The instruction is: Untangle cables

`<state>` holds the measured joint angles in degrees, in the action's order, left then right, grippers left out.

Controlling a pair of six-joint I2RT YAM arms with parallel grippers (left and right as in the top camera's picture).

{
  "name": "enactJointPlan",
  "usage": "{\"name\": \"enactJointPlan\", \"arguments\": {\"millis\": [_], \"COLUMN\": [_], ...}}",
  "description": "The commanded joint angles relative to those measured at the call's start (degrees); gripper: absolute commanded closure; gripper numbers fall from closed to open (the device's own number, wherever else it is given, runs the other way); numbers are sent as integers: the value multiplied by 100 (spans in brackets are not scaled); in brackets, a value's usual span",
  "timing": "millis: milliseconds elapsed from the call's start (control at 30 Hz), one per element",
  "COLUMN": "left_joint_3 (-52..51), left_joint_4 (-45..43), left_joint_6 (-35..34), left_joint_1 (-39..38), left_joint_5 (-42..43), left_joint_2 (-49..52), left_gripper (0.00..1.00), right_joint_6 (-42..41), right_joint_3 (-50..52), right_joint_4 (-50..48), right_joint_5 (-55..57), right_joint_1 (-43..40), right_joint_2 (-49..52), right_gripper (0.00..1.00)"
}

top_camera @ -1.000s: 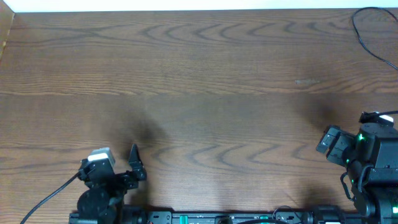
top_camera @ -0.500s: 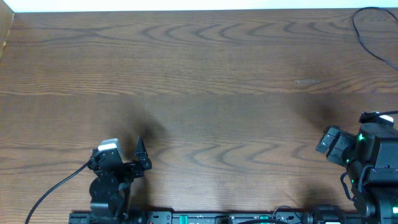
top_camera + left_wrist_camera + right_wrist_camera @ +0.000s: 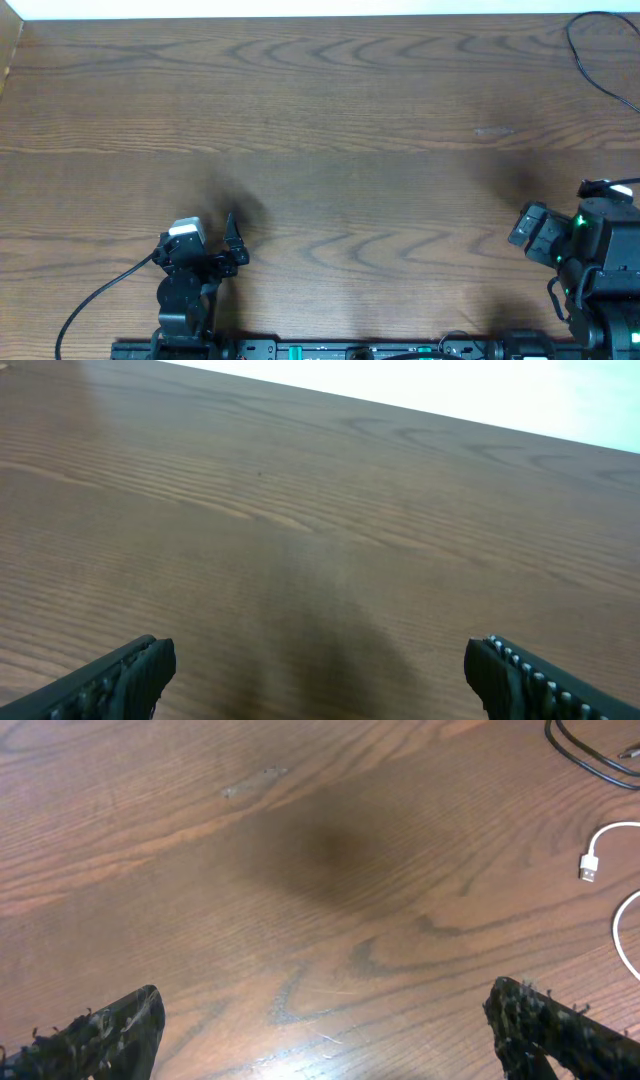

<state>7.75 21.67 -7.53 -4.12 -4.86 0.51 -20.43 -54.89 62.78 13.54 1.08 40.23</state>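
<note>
The left gripper (image 3: 320, 665) sits at the near edge of the table (image 3: 330, 120), toward the left. The right gripper (image 3: 325, 1010) sits at the near right, well apart from it. 1 looped cable (image 3: 596, 62) lies in the far right corner. A USB-ended cable (image 3: 598, 855) lies nearer than it, right of the right gripper.
</note>
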Motion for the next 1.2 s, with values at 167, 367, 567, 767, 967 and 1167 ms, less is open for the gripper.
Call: {"name": "enactJointPlan", "arguments": {"millis": [167, 367, 567, 767, 967, 1167], "left_joint_3": [-203, -481, -754, -754, -754, -754], "left_joint_4": [-317, -1207, -1899, -1910, -1810, -1768], "left_joint_6": [-24, -28, -26, -26, 31, 898], "left_joint_1": [31, 31, 39, 358, 385, 385], "left_joint_5": [-103, -186, -188, -186, -85, 321], "left_joint_2": [-42, -42, -42, -42, -42, -42], "left_gripper": [2, 2, 2, 2, 2, 2], "right_joint_6": [-76, -76, -76, -76, -76, -76], "right_joint_3": [37, 37, 37, 37, 37, 37], "right_joint_4": [2, 0, 0, 2, 0, 2], "right_joint_5": [22, 24, 24, 24, 24, 24], "right_joint_1": [13, 13, 13, 13, 13, 13], "right_joint_2": [-22, -20, -22, -22, -22, -22], "right_gripper": [1, 1, 1, 1, 1, 1]}}
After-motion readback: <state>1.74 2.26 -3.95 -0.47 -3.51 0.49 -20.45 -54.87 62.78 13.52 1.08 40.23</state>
